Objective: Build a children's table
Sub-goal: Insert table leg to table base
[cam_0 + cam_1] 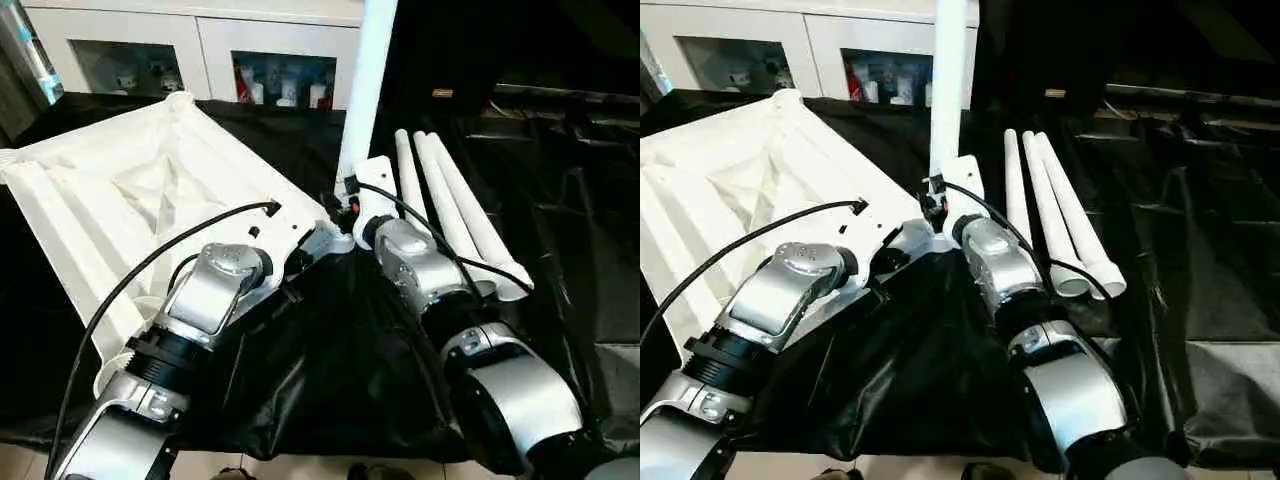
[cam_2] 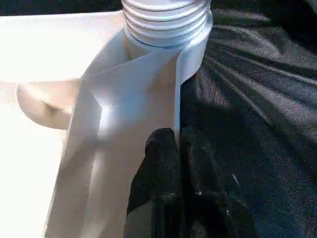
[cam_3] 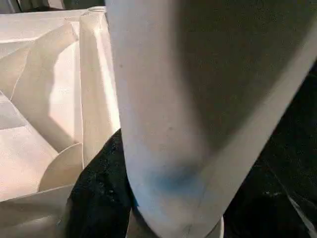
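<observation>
**Item: first leg at corner socket — cross-threading risk**

**Head views.** The table top [image 1: 130, 200] lies upside down on the black sheet [image 1: 330, 370], ribbed underside up. One leg [image 1: 365, 90] stands upright at the top's near corner socket [image 1: 335, 238], between the two forearms. Three spare legs [image 1: 450, 210] lie side by side on the sheet, just beside the right arm. A white cabinet [image 1: 200, 45] stands behind. Risk, as a judgement: the leg rises tall above a small seat, so any tilt while it is turned could cross the thread or jam it; a push against the top could also slide it on the slick sheet. The left forearm reaches forward low along the top's edge; the right forearm angles inward toward the leg's base.

**Left wrist view.** The left gripper [image 2: 178, 148] has its fingers closed on the top's thin edge wall, one on each side of it, just short of the socket. The leg's threaded end [image 2: 166, 20] sits at the socket mouth with threads exposed, so it appears not fully seated.

**Right wrist view.** The leg's shaft sits very close ahead, with the top's ribbing beside it. The right gripper's [image 1: 350, 205] hold cannot be confirmed.
</observation>
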Tool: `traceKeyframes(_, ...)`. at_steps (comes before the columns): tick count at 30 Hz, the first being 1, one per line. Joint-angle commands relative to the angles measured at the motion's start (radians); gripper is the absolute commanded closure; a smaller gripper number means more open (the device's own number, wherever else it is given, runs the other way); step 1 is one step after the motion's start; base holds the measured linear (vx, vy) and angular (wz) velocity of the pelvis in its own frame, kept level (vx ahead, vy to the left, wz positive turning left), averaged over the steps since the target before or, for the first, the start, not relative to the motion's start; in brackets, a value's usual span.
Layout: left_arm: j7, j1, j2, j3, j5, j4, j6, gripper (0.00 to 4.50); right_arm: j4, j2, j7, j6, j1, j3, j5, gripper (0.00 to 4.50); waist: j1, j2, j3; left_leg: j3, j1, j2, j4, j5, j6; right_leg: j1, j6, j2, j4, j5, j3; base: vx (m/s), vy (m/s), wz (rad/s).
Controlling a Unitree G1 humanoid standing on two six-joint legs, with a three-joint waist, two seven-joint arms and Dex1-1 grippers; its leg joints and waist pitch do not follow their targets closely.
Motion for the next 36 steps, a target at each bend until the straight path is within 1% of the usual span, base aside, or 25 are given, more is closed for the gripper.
traceKeyframes(1,-0.004,-0.035,-0.010,-0.007,-0.004,-0.017,-0.016,4.50,0.153,0.030,0.017,0.097,0.082,0.014,-0.009,2.25,0.003,0.019,-0.037,-0.030,0.020,0.039,-0.088,-0.575,-0.056,0.000,-0.131,-0.067,-0.104,-0.526,0.032,0.000,0.000,0.00)
traceKeyframes(2,-0.010,-0.032,-0.006,-0.008,-0.003,-0.018,-0.022,4.50,0.154,0.031,0.016,0.091,0.078,0.007,-0.005,2.25,0.003,0.021,-0.037,-0.031,0.020,0.039,-0.088,-0.575,-0.057,0.000,-0.132,-0.067,-0.103,-0.519,0.032,0.000,0.000,0.00)
traceKeyframes(4,-0.014,-0.028,-0.003,-0.005,-0.006,-0.021,-0.026,4.50,0.149,0.032,0.025,0.082,0.071,-0.004,0.003,1.85,0.004,0.022,-0.040,-0.029,0.019,0.040,-0.088,-0.564,-0.057,0.002,-0.140,-0.067,-0.101,-0.489,0.033,0.000,0.000,0.00)
traceKeyframes(6,-0.019,-0.025,0.001,-0.005,-0.007,-0.024,-0.034,4.50,0.145,0.033,0.035,0.072,0.065,-0.011,0.007,1.83,0.003,0.023,-0.042,-0.027,0.019,0.040,-0.087,-0.551,-0.057,0.003,-0.154,-0.067,-0.098,-0.459,0.034,0.000,0.000,0.00)
traceKeyframes(7,-0.023,-0.024,0.004,-0.005,-0.010,-0.025,-0.040,4.50,0.143,0.035,0.044,0.063,0.059,-0.020,0.013,1.77,0.005,0.024,-0.045,-0.025,0.015,0.042,-0.088,-0.524,-0.055,0.007,-0.164,-0.067,-0.093,-0.413,0.035,0.000,0.000,0.00)
traceKeyframes(8,-0.029,-0.022,0.008,-0.005,-0.011,-0.026,-0.047,4.50,0.139,0.035,0.054,0.054,0.052,-0.022,0.015,1.46,0.006,0.022,-0.045,-0.023,0.013,0.040,-0.088,-0.504,-0.050,0.011,-0.176,-0.065,-0.091,-0.386,0.034,0.000,0.000,0.00)
traceKeyframes(10,-0.033,-0.021,0.010,-0.006,-0.012,-0.027,-0.052,4.50,0.139,0.036,0.061,0.049,0.049,-0.025,0.012,1.39,0.008,0.024,-0.045,-0.019,0.011,0.040,-0.086,-0.472,-0.044,0.015,-0.189,-0.066,-0.088,-0.356,0.036,0.000,0.000,0.00)
traceKeyframes(12,-0.046,-0.014,0.018,-0.011,-0.013,-0.034,-0.077,4.50,0.133,0.037,0.079,0.039,0.043,-0.030,0.011,1.33,0.010,0.024,-0.051,-0.016,0.012,0.040,-0.083,-0.437,-0.038,0.019,-0.203,-0.067,-0.086,-0.323,0.037,0.000,0.000,0.00)
traceKeyframes(13,-0.054,-0.009,0.023,-0.014,-0.013,-0.041,-0.080,4.50,0.127,0.036,0.093,0.033,0.039,-0.030,0.013,1.19,0.013,0.023,-0.055,-0.013,0.009,0.041,-0.081,-0.392,-0.032,0.026,-0.217,-0.068,-0.081,-0.268,0.037,0.000,0.000,0.00)
traceKeyframes(14,-0.058,-0.005,0.026,-0.015,-0.014,-0.046,-0.079,4.50,0.123,0.035,0.101,0.029,0.037,-0.032,0.014,1.03,0.014,0.019,-0.059,-0.010,0.004,0.040,-0.078,-0.337,-0.021,0.034,-0.232,-0.066,-0.072,-0.203,0.036,0.000,0.000,0.00)
traceKeyframes(15,-0.061,-0.002,0.028,-0.016,-0.014,-0.052,-0.079,4.50,0.118,0.033,0.108,0.026,0.034,-0.035,0.017,0.95,0.015,0.021,-0.059,-0.010,0.001,0.040,-0.077,-0.313,-0.016,0.037,-0.240,-0.066,-0.069,-0.176,0.035,0.000,0.000,0.00)
traceKeyframes(16,-0.063,0.000,0.029,-0.016,-0.014,-0.054,-0.081,4.50,0.117,0.031,0.112,0.022,0.032,-0.039,0.018,0.91,0.017,0.024,-0.062,-0.005,0.004,0.040,-0.072,-0.276,-0.003,0.038,-0.255,-0.065,-0.066,-0.122,0.035,0.000,0.000,0.00)
traceKeyframes(17,-0.066,0.003,0.032,-0.017,-0.014,-0.057,-0.087,4.50,0.115,0.030,0.119,0.018,0.030,-0.041,0.018,0.84,0.016,0.023,-0.065,-0.004,-0.001,0.038,-0.068,-0.228,0.009,0.044,-0.272,-0.064,-0.058,-0.061,0.034,0.000,0.000,0.00)
traceKeyframes(18,-0.072,0.008,0.037,-0.019,-0.016,-0.062,-0.092,4.50,0.108,0.025,0.135,0.014,0.028,-0.044,0.019,0.71,0.018,0.023,-0.066,-0.003,-0.001,0.038,-0.066,-0.205,0.016,0.047,-0.279,-0.064,-0.056,-0.031,0.033,0.000,0.000,0.00)
traceKeyframes(20,-0.088,0.018,0.050,-0.023,-0.020,-0.068,-0.115,4.50,0.091,0.013,0.173,0.005,0.026,-0.045,0.019,0.51,0.018,0.023,-0.071,-0.002,-0.005,0.037,-0.059,-0.144,0.041,0.054,-0.302,-0.062,-0.045,0.062,0.030,0.000,0.000,0.00)
traceKeyframes(22,-0.106,0.027,0.060,-0.025,-0.025,-0.072,-0.136,4.50,0.074,0.001,0.203,-0.003,0.027,-0.041,0.016,0.38,0.019,0.023,-0.071,0.000,-0.005,0.038,-0.057,-0.127,0.057,0.055,-0.315,-0.062,-0.042,0.092,0.029,0.000,0.000,0.00)
traceKeyframes(25,-0.131,0.040,0.075,-0.024,-0.034,-0.080,-0.153,4.50,0.040,-0.024,0.247,-0.013,0.035,-0.028,0.005,0.10,0.020,0.023,-0.072,0.002,0.000,0.040,-0.055,-0.131,0.066,0.055,-0.326,-0.063,-0.042,0.071,0.029,0.000,0.000,0.00)
traceKeyframes(26,-0.145,0.047,0.083,-0.025,-0.038,-0.080,-0.174,4.50,0.016,-0.040,0.272,-0.016,0.043,-0.019,-0.002,0.04,0.022,0.020,-0.074,0.002,0.000,0.041,-0.052,-0.122,0.071,0.058,-0.328,-0.063,-0.040,0.076,0.029,0.000,0.000,0.00)
traceKeyframes(27,-0.152,0.053,0.089,-0.024,-0.040,-0.079,-0.182,4.50,-0.006,-0.054,0.291,-0.017,0.052,-0.011,-0.006,0.04,0.023,0.018,-0.075,0.004,0.000,0.040,-0.052,-0.117,0.073,0.058,-0.327,-0.061,-0.040,0.080,0.029,0.000,0.000,0.00)
traceKeyframes(28,-0.157,0.058,0.095,-0.023,-0.042,-0.078,-0.188,4.50,-0.026,-0.066,0.308,-0.018,0.060,-0.004,-0.010,0.04,0.027,0.021,-0.076,0.005,0.004,0.042,-0.050,-0.110,0.078,0.055,-0.328,-0.061,-0.038,0.086,0.030,0.000,0.000,0.00)
traceKeyframes(30,-0.196,0.080,0.115,-0.018,-0.062,-0.086,-0.217,4.50,-0.114,-0.114,0.392,-0.002,0.096,0.012,-0.006,0.04,0.033,0.013,-0.078,0.007,0.003,0.041,-0.047,-0.094,0.088,0.059,-0.327,-0.059,-0.034,0.102,0.029,0.000,0.000,0.00)
traceKeyframes(32,-0.220,0.091,0.126,-0.017,-0.073,-0.092,-0.234,4.50,-0.169,-0.146,0.448,0.009,0.122,0.025,-0.005,0.04,0.039,0.014,-0.081,0.008,0.005,0.041,-0.044,-0.082,0.095,0.058,-0.326,-0.058,-0.030,0.119,0.029,0.000,0.000,0.00)
traceKeyframes(33,-0.254,0.107,0.144,-0.016,-0.085,-0.098,-0.262,4.50,-0.241,-0.191,0.524,0.020,0.159,0.042,0.002,0.04,0.040,0.011,-0.081,0.008,0.005,0.042,-0.044,-0.082,0.096,0.057,-0.326,-0.058,-0.031,0.117,0.029,0.000,0.000,0.00)
traceKeyframes(34,-0.261,0.109,0.147,-0.016,-0.087,-0.099,-0.268,4.50,-0.256,-0.201,0.541,0.022,0.167,0.045,0.004,0.04,0.046,0.012,-0.082,0.007,0.005,0.042,-0.042,-0.083,0.099,0.059,-0.316,-0.058,-0.030,0.112,0.028,0.000,0.000,0.00)
traceKeyframes(36,-0.269,0.114,0.154,-0.017,-0.088,-0.101,-0.270,4.50,-0.282,-0.220,0.579,0.028,0.181,0.050,0.011,0.04,0.048,0.011,-0.082,0.009,0.006,0.042,-0.041,-0.102,0.091,0.055,-0.314,-0.059,-0.032,0.074,0.029,0.000,0.000,0.00)
